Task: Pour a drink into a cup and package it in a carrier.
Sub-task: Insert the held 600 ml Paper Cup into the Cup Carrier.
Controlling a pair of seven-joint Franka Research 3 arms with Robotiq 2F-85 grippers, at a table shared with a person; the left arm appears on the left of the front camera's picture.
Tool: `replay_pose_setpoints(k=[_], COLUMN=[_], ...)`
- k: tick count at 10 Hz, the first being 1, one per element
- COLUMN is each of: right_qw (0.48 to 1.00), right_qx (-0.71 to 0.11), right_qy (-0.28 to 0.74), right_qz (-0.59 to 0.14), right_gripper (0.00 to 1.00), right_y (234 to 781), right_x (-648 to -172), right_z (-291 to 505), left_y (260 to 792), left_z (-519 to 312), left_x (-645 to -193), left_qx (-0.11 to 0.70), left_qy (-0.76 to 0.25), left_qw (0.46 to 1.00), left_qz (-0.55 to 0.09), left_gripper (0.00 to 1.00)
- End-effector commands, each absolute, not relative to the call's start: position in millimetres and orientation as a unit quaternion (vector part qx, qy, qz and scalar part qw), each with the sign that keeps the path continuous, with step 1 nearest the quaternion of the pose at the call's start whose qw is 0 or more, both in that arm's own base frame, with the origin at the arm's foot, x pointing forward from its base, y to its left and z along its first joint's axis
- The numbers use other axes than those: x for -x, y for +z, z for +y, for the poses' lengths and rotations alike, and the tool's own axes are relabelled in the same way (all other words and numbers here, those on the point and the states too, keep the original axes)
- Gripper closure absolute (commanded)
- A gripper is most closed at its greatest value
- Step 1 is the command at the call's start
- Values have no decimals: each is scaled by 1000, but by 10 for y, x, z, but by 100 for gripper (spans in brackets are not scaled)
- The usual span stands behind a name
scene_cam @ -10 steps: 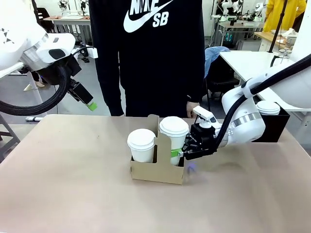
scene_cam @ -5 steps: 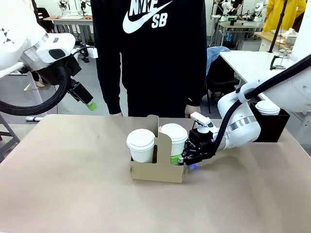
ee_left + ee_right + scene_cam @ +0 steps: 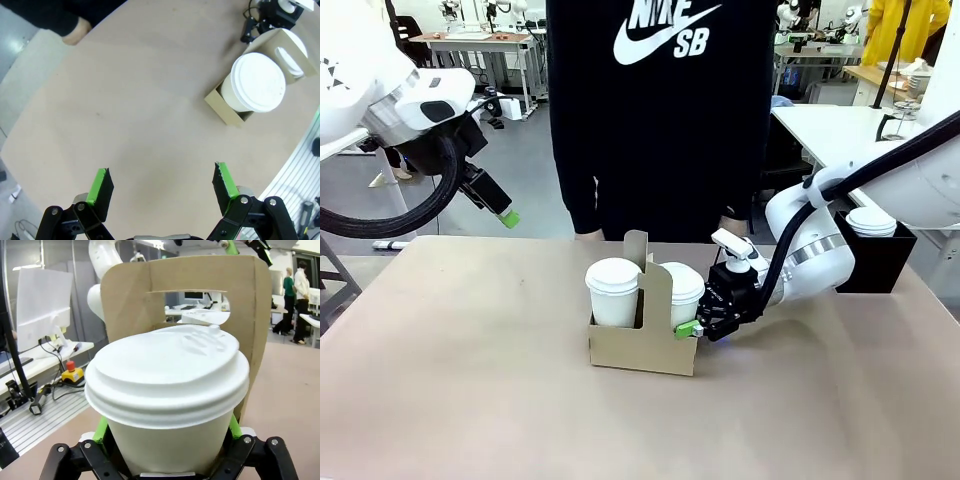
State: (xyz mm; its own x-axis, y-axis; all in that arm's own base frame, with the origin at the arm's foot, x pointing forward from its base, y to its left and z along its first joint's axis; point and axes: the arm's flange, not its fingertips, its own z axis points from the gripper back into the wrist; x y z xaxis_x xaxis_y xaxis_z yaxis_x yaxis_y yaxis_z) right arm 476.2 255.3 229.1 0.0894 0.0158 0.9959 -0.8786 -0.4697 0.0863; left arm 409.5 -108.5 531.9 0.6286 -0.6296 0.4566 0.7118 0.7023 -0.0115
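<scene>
While the brown cardboard cup carrier (image 3: 642, 345) sits near the middle of the tan bench (image 3: 470, 380), two tall white paper cups with domed white plastic lids stand in its holes, one on each side of the upright handle panel. The cup on the robot's left side (image 3: 614, 292) stands free of both arms. The cup on the right side (image 3: 680, 293) sits low in its hole, with the right tool (image 3: 692, 326) at its lower wall.

In the right wrist view, the green-padded fingers (image 3: 102, 429) flank the base of this cup (image 3: 167, 395) on both sides; whether the pads press the wall or stand just clear of it cannot be told. The handle panel (image 3: 187, 300) rises directly behind the cup.

The left tool (image 3: 162, 181) hangs above the bench on the robot's left, well apart from the carrier, its fingers spread wide with nothing between them. Its view shows the carrier (image 3: 235, 112) and the free-standing cup (image 3: 252, 82) from above.

A person in a dark top (image 3: 660, 110) stands at the far edge of the bench. A black open-topped box (image 3: 875, 260) holding white lids sits at the far right.
</scene>
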Motion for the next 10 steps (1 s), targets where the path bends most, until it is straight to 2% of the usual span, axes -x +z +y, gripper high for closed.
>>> replay_pose_setpoints(k=[1,6,8,10], right_qw=[397,443,501,612], right_qx=[-596,-556,-513,-445], right_qy=[609,608,590,532], right_qz=[-340,-353,-372,-381], right_gripper=[0,0,0,0], right_y=[2419,2867,3130,3397], right_x=[-4678,-4587,-4502,-4394], right_z=[2416,1935,1568,1059], left_y=[5343,5343,5343,5343], left_z=[-1067,-1067,-1067,-1067], left_x=[-4099,-4099,-4099,-4099], left_qx=[87,87,87,87], left_qy=[-376,-376,-376,-376], left_qw=[898,898,898,898], left_qz=[-213,-213,-213,-213], left_gripper=[0,0,0,0])
